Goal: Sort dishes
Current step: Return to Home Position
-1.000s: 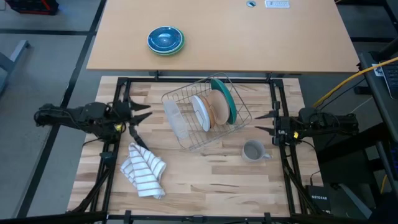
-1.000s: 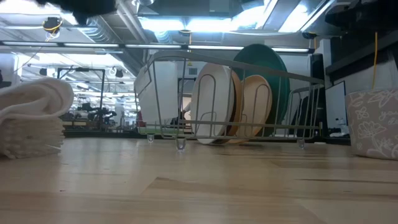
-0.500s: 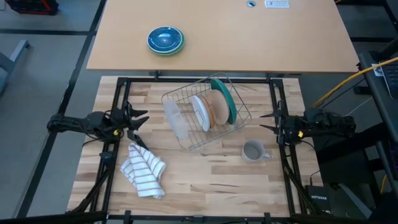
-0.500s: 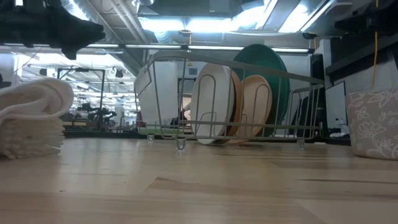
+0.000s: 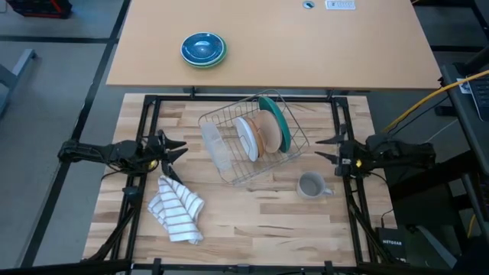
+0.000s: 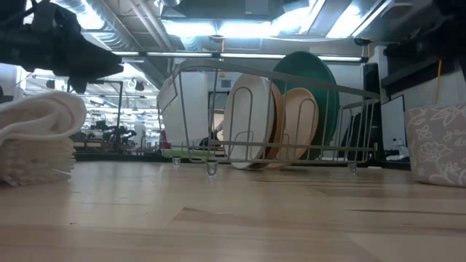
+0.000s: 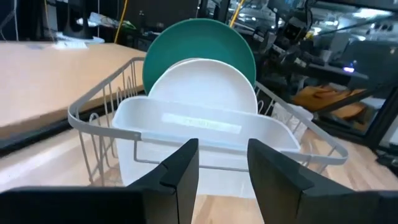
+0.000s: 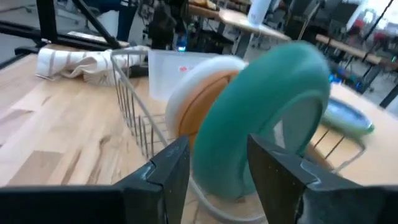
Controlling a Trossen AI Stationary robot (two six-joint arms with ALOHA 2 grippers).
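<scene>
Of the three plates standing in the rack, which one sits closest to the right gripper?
The dark green plate, the largest. It stands on the side toward the right gripper; the tan plate and white plate stand farther off.

L wrist view: tan plate (image 6: pixel 300 120) fully hidden behind white plate (image 7: pixel 205 93); green plate (image 7: pixel 199 37) shows broadly above and around white plate. White plate's lower part masked by rack's white caddy (image 7: pixel 205 134). Low view: mug (image 6: pixel 437 142), towel (image 6: pixel 36 138) cut by frame edges. R wrist view: green plate blurred.
</scene>
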